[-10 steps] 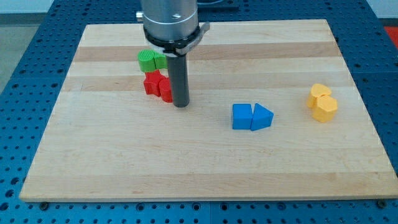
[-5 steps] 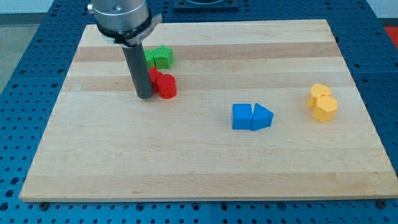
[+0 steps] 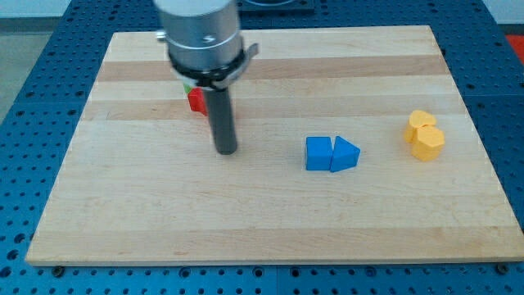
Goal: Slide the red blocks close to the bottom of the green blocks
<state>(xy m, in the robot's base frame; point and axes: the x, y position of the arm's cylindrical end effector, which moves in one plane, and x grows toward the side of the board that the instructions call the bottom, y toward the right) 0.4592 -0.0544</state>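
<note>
My tip rests on the wooden board, below and slightly right of the red blocks. Only a corner of one red block shows to the left of the rod; the rest of the red blocks is hidden behind the rod and the arm's body. A thin sliver of a green block shows just above the red corner, under the arm's body. The remaining green parts are hidden. My tip does not touch any block.
Two blue blocks, a cube and a wedge, sit together right of my tip. Two yellow blocks sit touching near the board's right edge. A blue perforated table surrounds the board.
My tip swung from the right of the red blocks to their left, then moved right and down to below them. The arm's body now hides most of the red and green blocks.
</note>
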